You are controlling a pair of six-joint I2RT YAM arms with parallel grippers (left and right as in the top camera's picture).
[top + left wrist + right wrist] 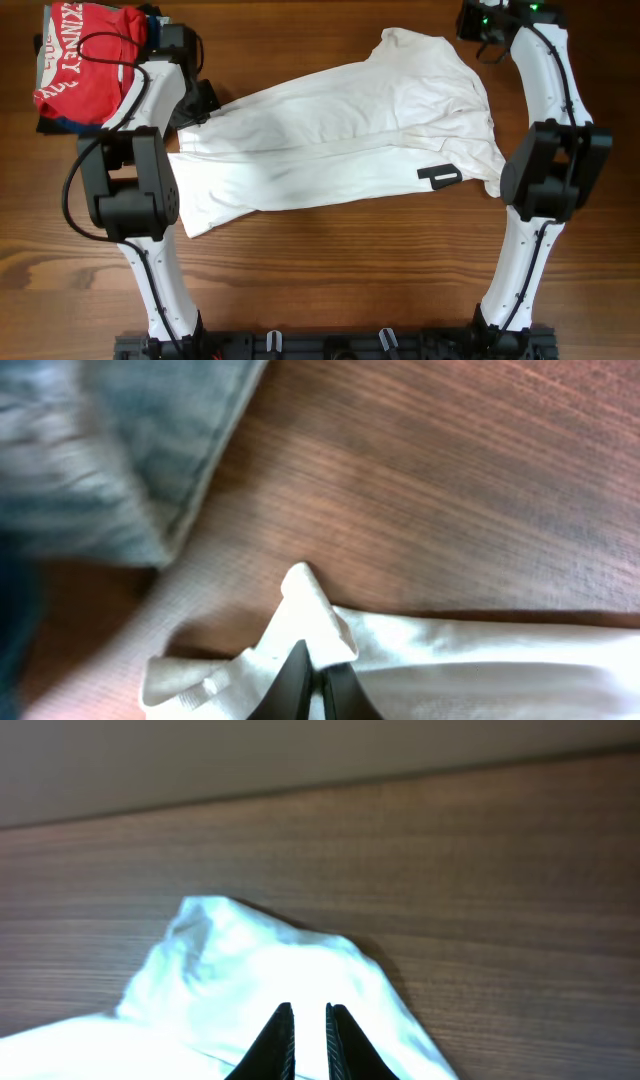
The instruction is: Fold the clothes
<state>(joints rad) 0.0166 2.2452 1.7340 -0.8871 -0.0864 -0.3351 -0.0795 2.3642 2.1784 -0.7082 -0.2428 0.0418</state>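
Left gripper [312, 668] pinches the white T-shirt [340, 140] at its far-left hem corner; right gripper [308, 1018] hovers empty near its top-right corner; it lies lengthwise left-to-right between them on the wooden table [330, 270].

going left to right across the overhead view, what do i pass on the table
red t-shirt → white t-shirt → black neck label near the white shirt's right end → right arm. The left arm overlaps both shirts, so it is left out.
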